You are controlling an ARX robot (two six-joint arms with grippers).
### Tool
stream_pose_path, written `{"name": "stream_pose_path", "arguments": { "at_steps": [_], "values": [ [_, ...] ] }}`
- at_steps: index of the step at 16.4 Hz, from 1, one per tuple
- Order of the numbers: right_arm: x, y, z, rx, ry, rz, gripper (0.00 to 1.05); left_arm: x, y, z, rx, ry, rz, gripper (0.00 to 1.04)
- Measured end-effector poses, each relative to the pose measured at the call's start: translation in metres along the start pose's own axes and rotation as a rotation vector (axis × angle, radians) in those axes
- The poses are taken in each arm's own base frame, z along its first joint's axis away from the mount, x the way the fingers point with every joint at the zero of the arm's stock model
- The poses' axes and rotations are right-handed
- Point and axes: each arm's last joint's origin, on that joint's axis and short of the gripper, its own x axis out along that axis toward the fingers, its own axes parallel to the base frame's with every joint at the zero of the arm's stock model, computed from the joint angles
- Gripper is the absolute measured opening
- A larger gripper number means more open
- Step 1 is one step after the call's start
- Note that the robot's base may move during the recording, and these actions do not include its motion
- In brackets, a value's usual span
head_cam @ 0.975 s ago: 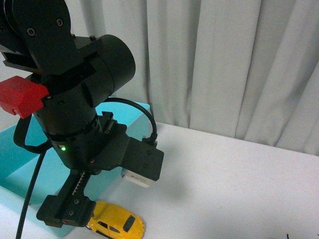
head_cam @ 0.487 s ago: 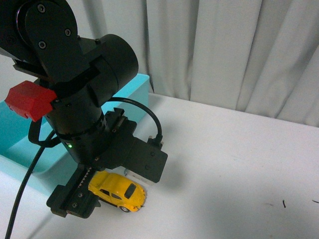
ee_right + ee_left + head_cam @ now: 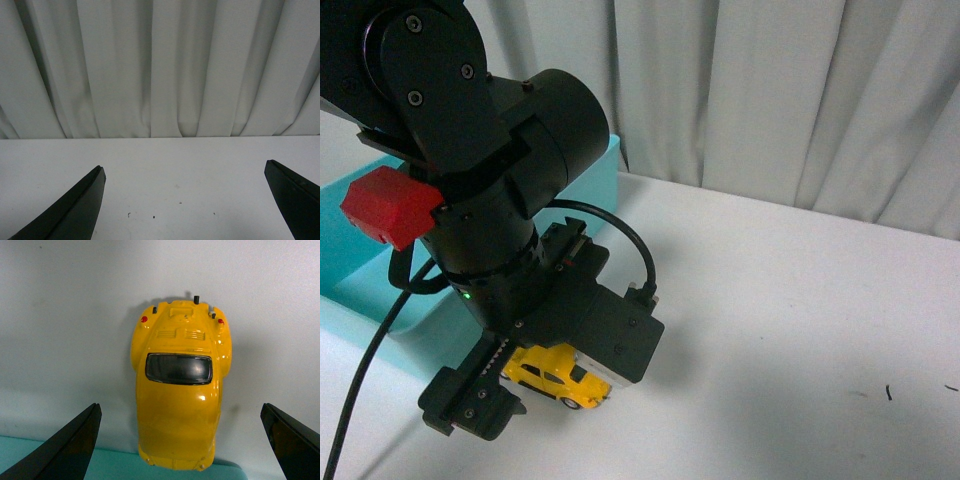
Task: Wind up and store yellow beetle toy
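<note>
Your yellow beetle toy [image 3: 179, 390] stands on the counter [image 3: 800, 300] just beside the teal bin [image 3: 345, 230], outside it. It has glossy paint, a dark window and red tail-lights. The left claw [image 3: 179, 406] is spread astride it without touching; the right claw [image 3: 184, 167] is likewise spread.

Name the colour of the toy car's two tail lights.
Red, on the yellow beetle toy; clearest in left wrist view.

The white table [image 3: 800, 300] carries the yellow beetle toy [image 3: 555, 377] beside a turquoise tray [image 3: 604, 178].

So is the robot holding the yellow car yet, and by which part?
No, nothing is held. The left gripper is open, wide on either side of the yellow beetle toy, without touching it. The right gripper is open and empty.
</note>
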Motion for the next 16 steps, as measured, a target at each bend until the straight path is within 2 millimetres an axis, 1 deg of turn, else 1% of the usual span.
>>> {"name": "stream_pose_path", "arguments": {
  "at_steps": [3, 4, 6, 8, 9, 10, 13, 14, 16],
  "values": [
    [0.000, 0.000, 0.000, 0.000, 0.000, 0.000, 0.98, 0.004, 0.002, 0.000, -0.028, 0.009, 0.018, 0.97],
    [0.000, 0.000, 0.000, 0.000, 0.000, 0.000, 0.98, 0.005, 0.002, 0.001, -0.024, 0.008, 0.019, 0.88],
    [0.000, 0.000, 0.000, 0.000, 0.000, 0.000, 0.98, 0.007, 0.003, 0.003, -0.014, 0.006, 0.024, 0.65],
    [0.000, 0.000, 0.000, 0.000, 0.000, 0.000, 0.98, 0.006, 0.003, 0.004, -0.035, 0.013, 0.029, 0.46],
    [0.000, 0.000, 0.000, 0.000, 0.000, 0.000, 0.98, 0.006, 0.002, 0.004, -0.035, 0.012, 0.033, 0.41],
    [0.000, 0.000, 0.000, 0.000, 0.000, 0.000, 0.98, 0.005, 0.001, 0.009, 0.021, -0.003, 0.031, 0.40],
    [0.000, 0.000, 0.000, 0.000, 0.000, 0.000, 0.98, 0.001, -0.006, 0.031, 0.296, -0.061, -0.009, 0.40],
    [0.000, 0.000, 0.000, 0.000, 0.000, 0.000, 0.98, -0.003, -0.008, 0.038, 0.331, -0.078, -0.023, 0.40],
    [0.000, 0.000, 0.000, 0.000, 0.000, 0.000, 0.98, -0.013, -0.004, 0.050, 0.316, -0.109, -0.030, 0.40]
  ]
}}
